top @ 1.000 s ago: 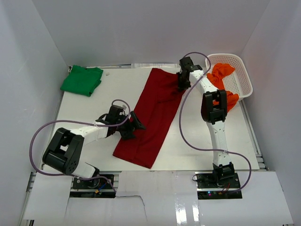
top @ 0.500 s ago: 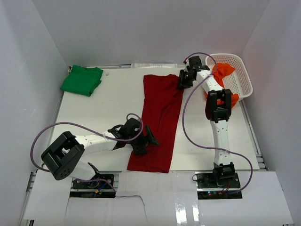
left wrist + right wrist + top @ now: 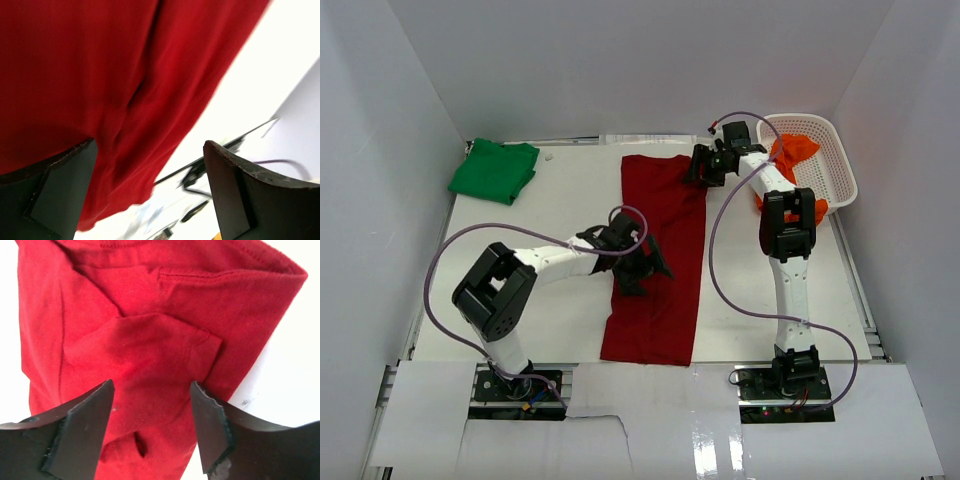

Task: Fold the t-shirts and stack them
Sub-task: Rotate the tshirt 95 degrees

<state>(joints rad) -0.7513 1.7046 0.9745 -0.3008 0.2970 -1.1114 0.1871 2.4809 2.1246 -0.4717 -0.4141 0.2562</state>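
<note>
The dark red t-shirt (image 3: 660, 250) lies as a long narrow strip running from the far edge to the near edge of the table. My left gripper (image 3: 653, 270) hovers open over the strip's left middle; its wrist view shows red cloth (image 3: 100, 75) beneath wide-apart fingers (image 3: 245, 200) that hold nothing. At the strip's far right corner my right gripper (image 3: 698, 168) stands open just above the cloth (image 3: 150, 340), also holding nothing. A folded bright green t-shirt (image 3: 495, 170) rests at the far left. The orange t-shirt (image 3: 792, 155) spills out of the basket.
The white lattice basket (image 3: 835, 160) sits at the far right, against the right arm's elbow. White walls enclose the table on three sides. A purple cable loops from each arm over the tabletop (image 3: 540, 220).
The right gripper has opened and let go of the red shirt's far corner. The left arm swung a little to the right over the shirt's middle. The strip now lies straighter.
</note>
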